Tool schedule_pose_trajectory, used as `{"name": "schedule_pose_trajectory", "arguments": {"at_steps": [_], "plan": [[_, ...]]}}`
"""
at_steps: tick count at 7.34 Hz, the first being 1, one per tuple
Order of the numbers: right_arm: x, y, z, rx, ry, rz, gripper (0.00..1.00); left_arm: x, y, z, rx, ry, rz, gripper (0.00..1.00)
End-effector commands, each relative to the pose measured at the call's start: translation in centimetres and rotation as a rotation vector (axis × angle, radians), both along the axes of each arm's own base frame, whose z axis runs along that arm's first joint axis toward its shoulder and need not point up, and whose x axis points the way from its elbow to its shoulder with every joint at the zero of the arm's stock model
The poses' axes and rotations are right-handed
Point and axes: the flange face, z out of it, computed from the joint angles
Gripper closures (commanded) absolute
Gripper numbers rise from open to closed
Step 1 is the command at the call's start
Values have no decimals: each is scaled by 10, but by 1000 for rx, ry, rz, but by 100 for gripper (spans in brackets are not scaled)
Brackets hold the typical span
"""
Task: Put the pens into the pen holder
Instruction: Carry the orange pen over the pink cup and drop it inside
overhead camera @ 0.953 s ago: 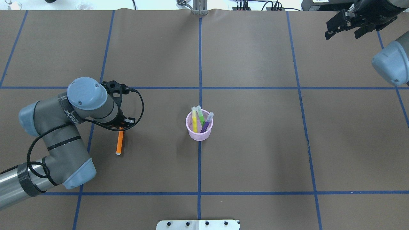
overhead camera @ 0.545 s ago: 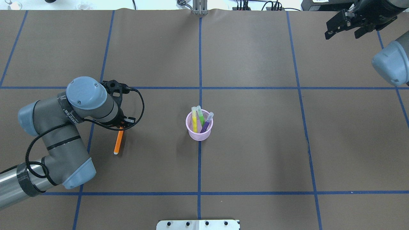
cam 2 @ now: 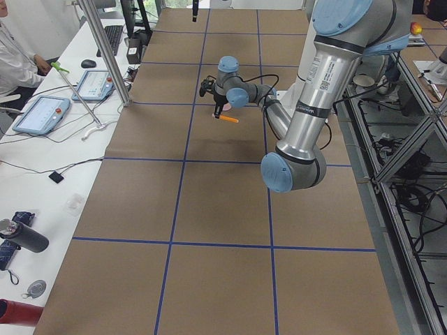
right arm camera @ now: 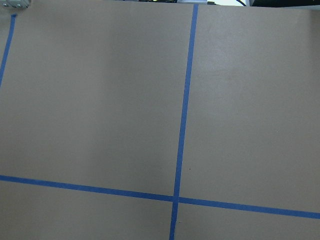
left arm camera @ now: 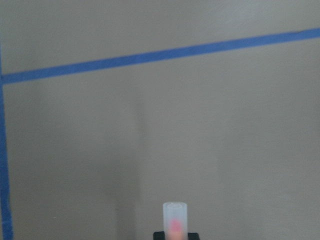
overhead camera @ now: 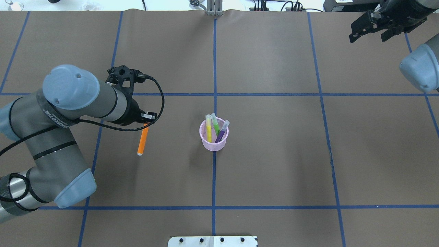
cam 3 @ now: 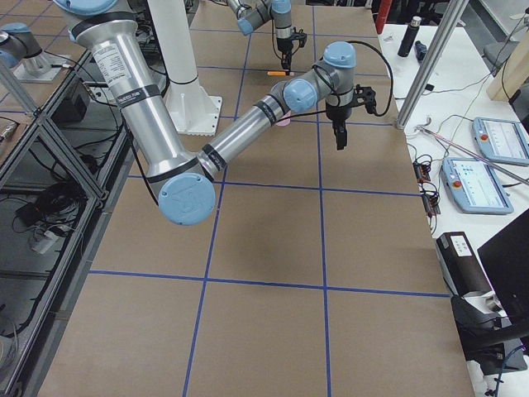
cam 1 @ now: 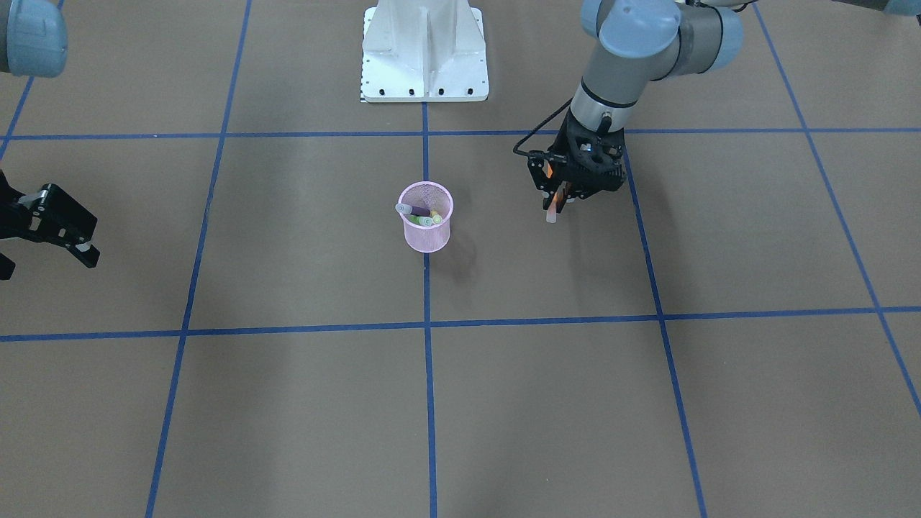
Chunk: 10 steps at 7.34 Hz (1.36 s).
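Orange pen (overhead camera: 142,141) now lifted, pinched in left gripper (cam 1: 561,188) | I carry it toward pink mesh pen holder (overhead camera: 213,145) | right gripper (overhead camera: 372,27) spread, idle | last pen outstanding

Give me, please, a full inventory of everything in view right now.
pen holder: 1, pink wire mesh, table centre, on a blue line.
pens in the holder: 3, yellow pen, green pen, purple pen, leaning inside, caps up.
orange pen: 1, orange with a pale cap, gripped by the left gripper, apart from the holder.
table: 1, brown, blue tape grid.
robot base: 1, white, robot's edge of the table.
teach pendants: 2, grey-blue, side bench.
person: 1, white sleeve, at that bench.
left gripper: 1, black, shut on the orange pen.
right gripper: 1, black, open, empty, far right corner.
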Motion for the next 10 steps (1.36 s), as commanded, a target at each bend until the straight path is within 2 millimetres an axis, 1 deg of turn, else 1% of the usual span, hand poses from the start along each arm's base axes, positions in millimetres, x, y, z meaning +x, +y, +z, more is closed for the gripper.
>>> {"name": "schedule_pose_trajectory", "arguments": {"at_steps": [1, 2, 3, 4, 5, 6, 7, 8, 9, 10], "plan": [[0, 0, 2, -1, 3, -3, 0, -5, 4, -41, 193, 270, -3, 100], [0, 0, 3, -2, 3, -3, 0, -6, -3, -43, 289, 346, -80, 100], [1, -1, 2, 2, 3, -1, 0, 5, -5, -60, 410, 404, -143, 100], [3, -1, 1, 1, 3, 3, 0, 17, -4, -73, 487, 433, -160, 100], [3, -1, 1, 1, 3, 3, 0, 24, 1, -77, 523, 493, -181, 100], [4, -2, 0, 1, 0, 4, 0, 37, 7, -67, 544, 538, -201, 100], [5, -2, 1, 0, 1, 6, 0, 58, 13, -43, 563, 589, -237, 100], [7, -3, 1, 0, 1, 9, 0, 71, 17, -30, 573, 609, -246, 100], [8, -3, 1, 0, 1, 10, 0, 77, 23, -30, 620, 591, -227, 100], [8, -3, 1, 0, 1, 10, 0, 79, 24, -28, 627, 586, -223, 100]]}}
